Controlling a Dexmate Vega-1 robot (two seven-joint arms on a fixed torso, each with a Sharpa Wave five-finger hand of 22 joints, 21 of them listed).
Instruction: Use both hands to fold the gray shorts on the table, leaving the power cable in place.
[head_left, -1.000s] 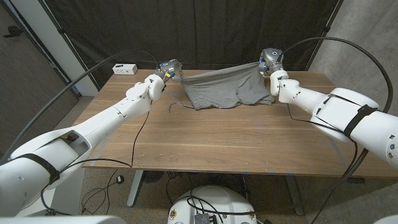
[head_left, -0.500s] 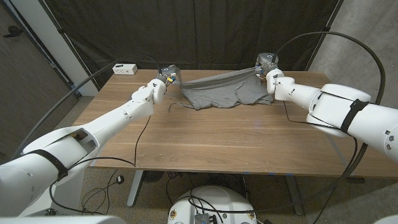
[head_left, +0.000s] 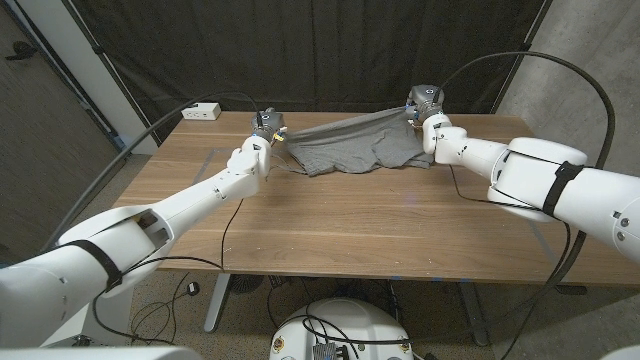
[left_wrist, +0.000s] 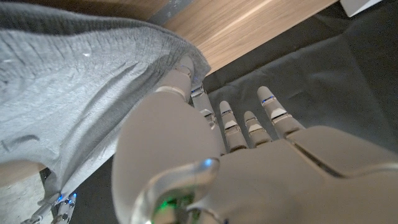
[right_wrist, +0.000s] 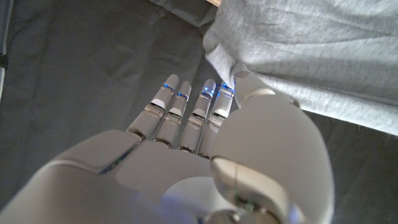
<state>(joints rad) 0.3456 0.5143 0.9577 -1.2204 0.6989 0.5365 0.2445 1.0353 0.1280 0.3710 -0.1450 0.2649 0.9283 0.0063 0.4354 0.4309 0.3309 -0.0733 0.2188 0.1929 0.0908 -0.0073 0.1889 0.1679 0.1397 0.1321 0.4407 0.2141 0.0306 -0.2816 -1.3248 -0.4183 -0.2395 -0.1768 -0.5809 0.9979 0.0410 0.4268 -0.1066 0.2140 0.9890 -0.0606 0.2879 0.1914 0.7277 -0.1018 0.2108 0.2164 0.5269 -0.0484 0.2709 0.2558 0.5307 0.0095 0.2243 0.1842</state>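
Observation:
The gray shorts (head_left: 350, 146) hang stretched between my two hands over the far side of the table, their lower part lying on the wood. My left hand (head_left: 267, 129) pinches one waistband corner; thumb and fingers clamp the gray cloth (left_wrist: 74, 81) in the left wrist view. My right hand (head_left: 421, 104) pinches the other corner, with the thumb pressed on the fabric (right_wrist: 311, 43) in the right wrist view. A thin black power cable (head_left: 227, 215) runs across the table's left part toward the near edge, apart from the shorts.
A white power strip (head_left: 202, 111) sits at the far left corner of the wooden table (head_left: 380, 230). Black curtains hang behind the table. Thick black arm cables arc over both sides.
My left hand has come down and a little nearer with its corner. The right hand has shifted slightly left, and the shorts sag lower onto the table.

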